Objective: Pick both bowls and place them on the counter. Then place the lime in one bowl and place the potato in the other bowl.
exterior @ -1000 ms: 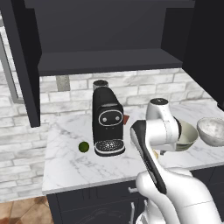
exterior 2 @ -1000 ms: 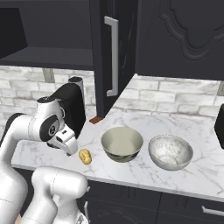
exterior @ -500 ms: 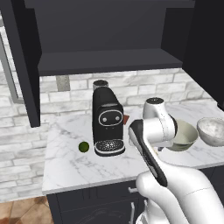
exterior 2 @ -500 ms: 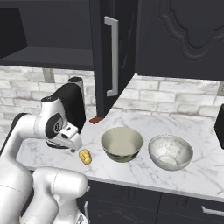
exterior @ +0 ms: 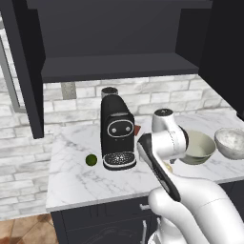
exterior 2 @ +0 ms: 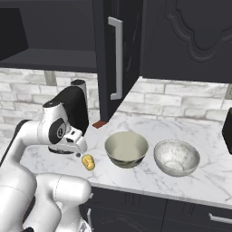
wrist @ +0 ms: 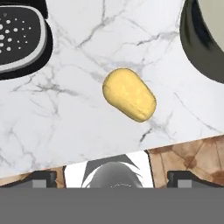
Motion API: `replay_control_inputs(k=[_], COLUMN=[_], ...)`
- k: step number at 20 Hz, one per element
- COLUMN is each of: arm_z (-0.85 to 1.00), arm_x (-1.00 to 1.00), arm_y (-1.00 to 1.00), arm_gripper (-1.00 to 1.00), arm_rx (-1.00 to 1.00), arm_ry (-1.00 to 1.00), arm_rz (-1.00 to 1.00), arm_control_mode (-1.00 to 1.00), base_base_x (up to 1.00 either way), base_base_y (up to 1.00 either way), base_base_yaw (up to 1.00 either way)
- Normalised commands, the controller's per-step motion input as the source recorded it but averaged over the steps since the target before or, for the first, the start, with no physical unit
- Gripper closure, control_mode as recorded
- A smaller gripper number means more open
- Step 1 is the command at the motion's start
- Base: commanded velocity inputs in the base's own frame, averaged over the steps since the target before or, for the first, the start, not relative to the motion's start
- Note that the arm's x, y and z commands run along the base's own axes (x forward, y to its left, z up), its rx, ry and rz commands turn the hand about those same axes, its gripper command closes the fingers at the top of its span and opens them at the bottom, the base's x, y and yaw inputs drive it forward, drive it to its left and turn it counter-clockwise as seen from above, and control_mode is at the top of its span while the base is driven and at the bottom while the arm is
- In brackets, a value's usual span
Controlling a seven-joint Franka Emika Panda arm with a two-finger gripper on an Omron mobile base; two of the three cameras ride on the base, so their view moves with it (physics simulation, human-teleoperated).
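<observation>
The golden-yellow potato (wrist: pixel 129 95) lies on the white marble counter (wrist: pixel 65 118), ahead of my open gripper (wrist: pixel 113 177), whose fingertips (wrist: pixel 41 178) stand wide apart with nothing between them. From the right base camera, the gripper (exterior 2: pixel 80 150) hangs close to the potato (exterior 2: pixel 88 161). The olive-beige bowl (exterior 2: pixel 126 148) and the white-grey marbled bowl (exterior 2: pixel 176 157) stand upright side by side on the counter (exterior 2: pixel 149 179), both empty. The dark green lime (exterior: pixel 91 159) rests left of the coffee machine. In the left base view the arm covers most of the potato.
A black coffee machine (exterior: pixel 116 133) stands on the counter between lime and potato; its drip tray (wrist: pixel 19 35) is close to the potato. A dark shelf (exterior: pixel 119 66) and cabinet door (exterior 2: pixel 113 59) hang above. The counter's front edge (wrist: pixel 175 144) runs just past the potato.
The hand has drifted slightly toward the coffee machine side and is not yet over the potato. Bowls, lime and potato have stayed put.
</observation>
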Motion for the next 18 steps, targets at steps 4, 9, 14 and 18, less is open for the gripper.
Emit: replay_control_inputs(k=[4, 9, 14, 18], arm_z=[-0.26, -0.16, -0.05, -0.16], arm_x=[0.20, 0.18, 0.12, 0.12], arm_y=[-0.05, -0.06, -0.02, -0.10], arm_gripper=[-1.00, -1.00, -1.00, -1.00], arm_rx=[-0.10, -0.08, -0.04, -0.01], arm_ry=[0.00, 0.01, 0.03, 0.03], arm_rz=[0.12, 0.11, 0.11, 0.10], arm_control_mode=[-1.00, -1.00, -1.00, -1.00], base_base_x=[0.00, 0.00, 0.00, 0.00], base_base_y=[0.00, 0.00, 0.00, 0.00], base_base_yaw=[0.00, 0.00, 0.00, 0.00])
